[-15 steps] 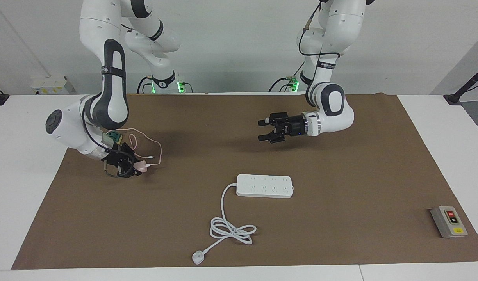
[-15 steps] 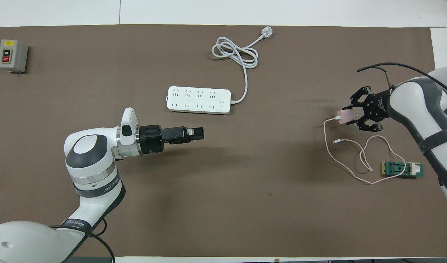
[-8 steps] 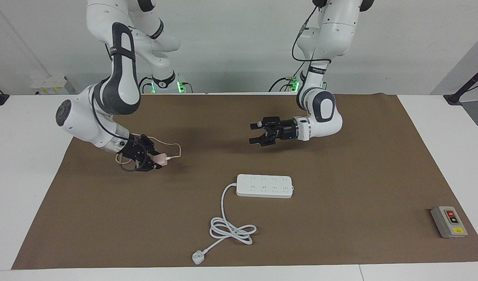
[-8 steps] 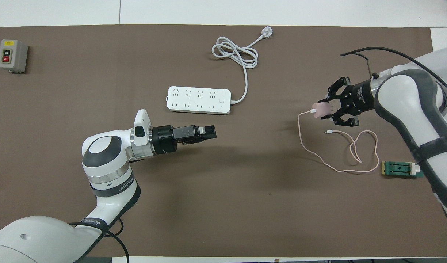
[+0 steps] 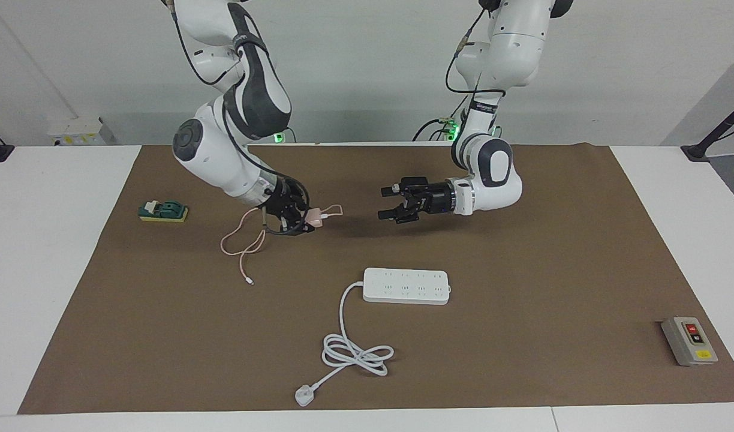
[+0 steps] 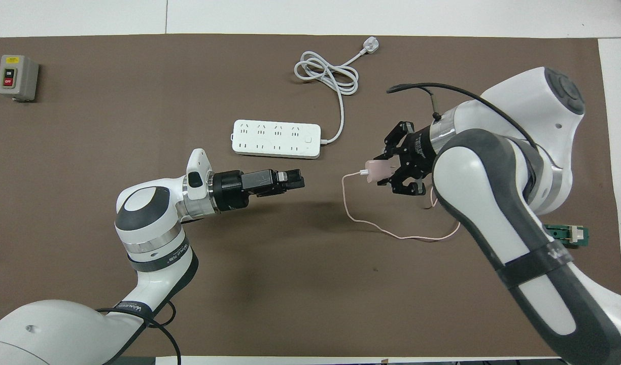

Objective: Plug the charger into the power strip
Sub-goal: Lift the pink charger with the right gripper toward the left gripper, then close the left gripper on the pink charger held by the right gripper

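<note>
Pink against black: charger (image 5: 313, 218) clamped in the right gripper (image 5: 302, 221), held up in the air over the brown mat (image 5: 523, 270), robot-ward of the strip (image 5: 406, 285) and toward the right arm's end of it. Seen from above as a pale cube (image 6: 379, 169) between the right gripper's (image 6: 387, 172) fingers, pointing toward the left gripper. Thin pink cable (image 5: 247, 243) leaving the cube's free face in a small loop, then trailing down onto the mat, its loose end lying nearer the right arm's end of the table than the strip. Prongs too small to make out. Left gripper (image 5: 390, 203) hanging level over the mat, robot-ward of the strip, jaws spread wide and holding nothing, tips aimed at the charger with a clear gap between the two; from overhead (image 6: 296, 181) just robot-ward of the strip's cord end. White strip (image 6: 276, 139) flat on the mat about midway along the table, sockets up, untouched by either gripper. Thick white cord (image 5: 349, 336) running off the strip's end on the right arm's side, coiled farther from the robots than the strip, ending in a white plug (image 5: 304, 396) farther out again, close to the mat's edge. Green block (image 5: 163, 210) with a yellow base on the mat, well apart from the strip toward the right arm's end and nearer the robots. Grey box (image 5: 689, 341) with a red switch and a yellow label well apart from the strip toward the left arm's end, farther from the robots.
</note>
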